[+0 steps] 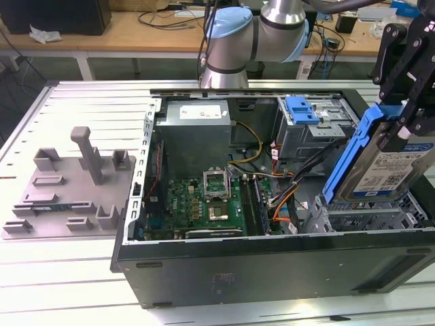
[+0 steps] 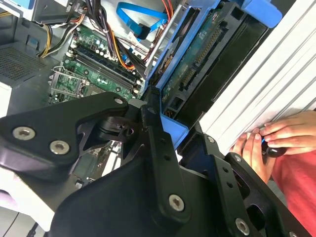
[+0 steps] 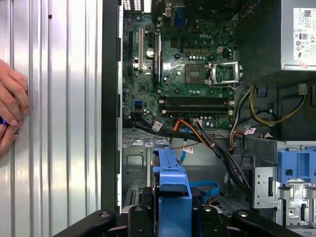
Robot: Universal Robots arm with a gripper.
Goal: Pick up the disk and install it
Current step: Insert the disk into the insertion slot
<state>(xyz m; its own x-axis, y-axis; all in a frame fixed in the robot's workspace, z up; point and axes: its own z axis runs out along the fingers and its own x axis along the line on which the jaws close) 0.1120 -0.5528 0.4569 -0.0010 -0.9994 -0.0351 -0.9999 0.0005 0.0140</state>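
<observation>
Ribbed aluminium tabletop (image 1: 68,285) carries an open computer case (image 1: 272,261) lying on its side with the interior facing up. A grey fixture plate (image 1: 68,190) with upright posts sits just beside the case, on the exterior view's left. Inside the case are a green motherboard (image 1: 204,204), a grey power supply (image 1: 197,129) and a blue drive caddy (image 1: 302,109) seated in a bay at the far side. Bundled cables run between the board and the bays. The arm (image 1: 251,41) reaches in from behind the case, and its black gripper (image 1: 402,119) hangs over the case's end at the exterior view's right. The gripper is closed down on the disk (image 1: 384,173). In the second wrist view the black fingers (image 2: 153,133) press against the end of the blue carrier frame (image 2: 170,131) from both sides. There is no gap between pads and plastic. The disk is off the table and steeply tilted, with its label side toward the exterior camera. Its lower end is down near the metal drive cage (image 1: 367,217) and its upper end is in the gripper. Whether that lower end touches the cage cannot be told. The disk's underside shows a green circuit board in the second wrist view. A person's hand (image 3: 12,108) rests on the table ribs outside the case wall, apart from the gripper. Its fingers are curled around a small dark object.
</observation>
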